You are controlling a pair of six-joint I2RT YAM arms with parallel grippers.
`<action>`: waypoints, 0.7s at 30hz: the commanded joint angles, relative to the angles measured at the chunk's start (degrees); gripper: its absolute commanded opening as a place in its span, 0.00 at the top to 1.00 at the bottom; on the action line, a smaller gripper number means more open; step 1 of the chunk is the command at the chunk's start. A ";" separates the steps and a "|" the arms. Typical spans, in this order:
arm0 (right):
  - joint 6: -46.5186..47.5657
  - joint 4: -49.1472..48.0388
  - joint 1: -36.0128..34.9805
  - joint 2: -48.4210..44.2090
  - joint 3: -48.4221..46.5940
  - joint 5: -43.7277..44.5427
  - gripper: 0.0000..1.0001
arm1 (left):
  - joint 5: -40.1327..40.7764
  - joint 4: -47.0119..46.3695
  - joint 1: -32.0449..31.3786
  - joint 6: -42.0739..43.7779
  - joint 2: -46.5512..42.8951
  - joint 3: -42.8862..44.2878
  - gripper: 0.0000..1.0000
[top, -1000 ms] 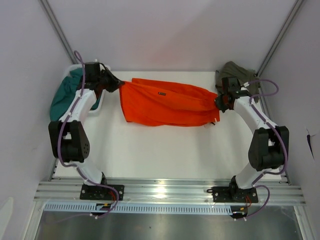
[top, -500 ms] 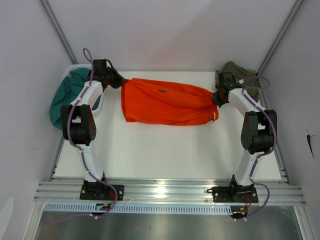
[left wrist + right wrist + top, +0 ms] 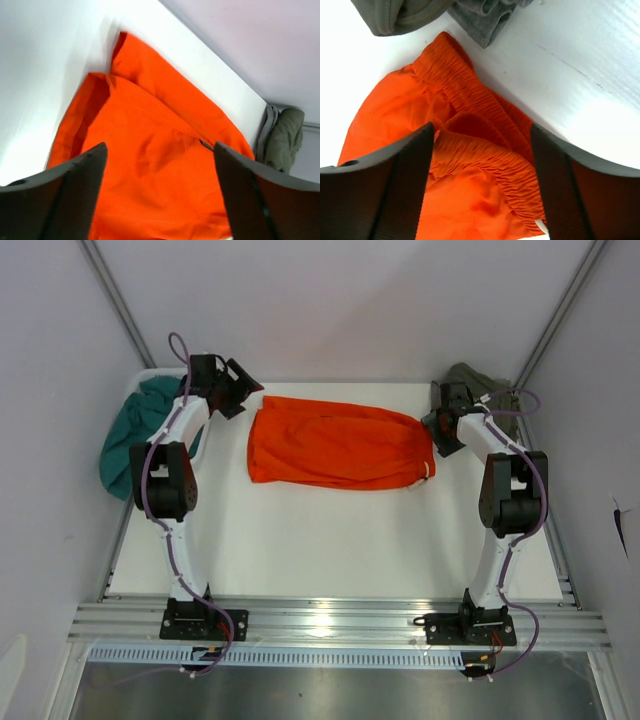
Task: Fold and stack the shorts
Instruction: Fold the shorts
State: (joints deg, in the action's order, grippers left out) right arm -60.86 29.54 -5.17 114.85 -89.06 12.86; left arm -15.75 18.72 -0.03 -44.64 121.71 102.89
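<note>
**Ana:** Orange fabric in the middle, that's the shorts point(image 3: 340, 445)? Where do they lie?

**Ben:** Flat on the white table point(image 3: 330, 540), toward its far edge, stretched left to right between the two arms. The gathered waistband point(image 3: 485, 100) is at the right end, and a bit of white drawstring point(image 3: 428, 472) shows at the near right corner. A small dark tag point(image 3: 206, 145) sits on the upper layer.

**Ana:** And the left gripper point(image 3: 240, 390)?

**Ben:** It is spread wide, just off the left end of the shorts, and nothing is pinched. In its wrist view the two dark fingers point(image 3: 75, 195) stand well apart and the orange cloth lies beyond them on the table.

**Ana:** The right gripper point(image 3: 440, 435)?

**Ben:** It is spread too, at the waistband end. Its wrist view shows both fingers point(image 3: 580, 190) wide apart with the elastic folds between and past them. I cannot tell whether a fingertip brushes the cloth, but nothing is clamped.

**Ana:** Any other garments?

**Ben:** A teal garment point(image 3: 130, 435) is bunched at the far left edge, beside the left arm. An olive-green garment point(image 3: 480, 385) sits in the far right corner, just behind the right gripper, and there is a grey cloth point(image 3: 485, 17) near it, close to the waistband.
</note>
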 commanded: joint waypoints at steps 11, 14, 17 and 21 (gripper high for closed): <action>18.02 -12.47 -0.37 -18.15 14.86 4.99 0.13 | 9.42 3.01 -8.30 8.69 -12.19 -0.03 0.01; 22.61 -23.61 -0.02 -22.72 20.49 -1.68 0.22 | 9.24 -2.61 -12.00 8.17 -15.71 -7.50 0.01; 23.78 -28.57 0.95 -23.18 22.09 -11.09 0.55 | 6.97 -6.40 -14.64 7.29 -16.68 -12.71 0.01; 22.20 -33.57 1.74 -18.18 19.80 -22.33 0.99 | 3.80 -11.15 -16.31 6.76 -16.07 -16.66 0.01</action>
State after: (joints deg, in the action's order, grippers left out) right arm -39.97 4.60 -4.21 94.19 -67.53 0.69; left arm -9.58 13.23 -16.56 -38.37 106.41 88.86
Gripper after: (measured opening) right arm 0.048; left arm 0.992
